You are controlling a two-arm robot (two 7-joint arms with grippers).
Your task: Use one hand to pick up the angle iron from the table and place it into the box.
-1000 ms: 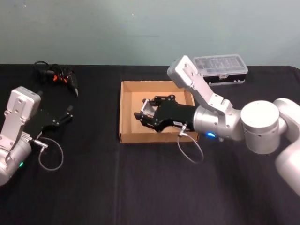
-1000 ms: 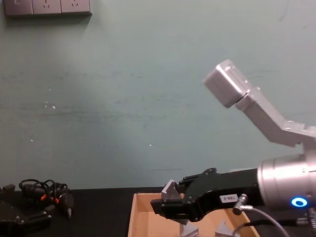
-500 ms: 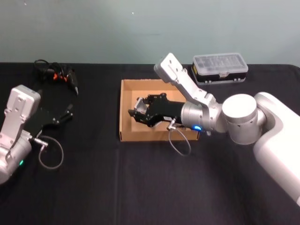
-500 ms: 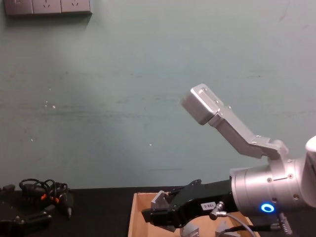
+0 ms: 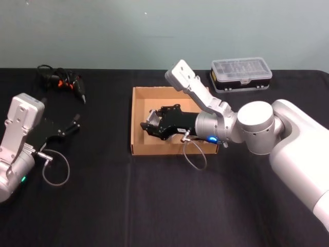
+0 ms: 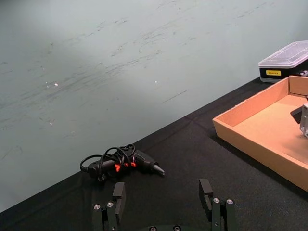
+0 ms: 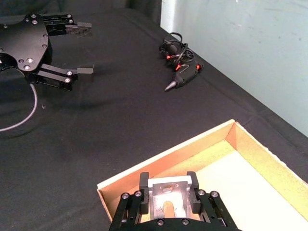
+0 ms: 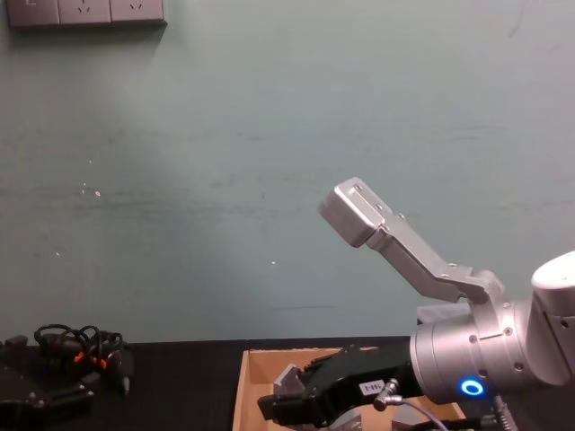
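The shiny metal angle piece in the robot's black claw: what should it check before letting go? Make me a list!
1. Silvery slotted angle iron gripped by the right gripper: ok.
2. Gripper over the shallow tan cardboard box: ok, above its left part.
3. Spot below free of other parts: cannot tell; the gripper hides it.
4. Low enough for a gentle drop: ok.
5. Left gripper away from the box, open over the black table: ok.

The angle iron (image 7: pixel 168 199) is dull grey metal with a brushed look; the box (image 5: pixel 138 121) is matt tan cardboard — raw-edged. The table (image 5: pixel 154 206) is covered in matt black cloth — the right gripper (image 5: pixel 149 127) is black, faintly glossy.
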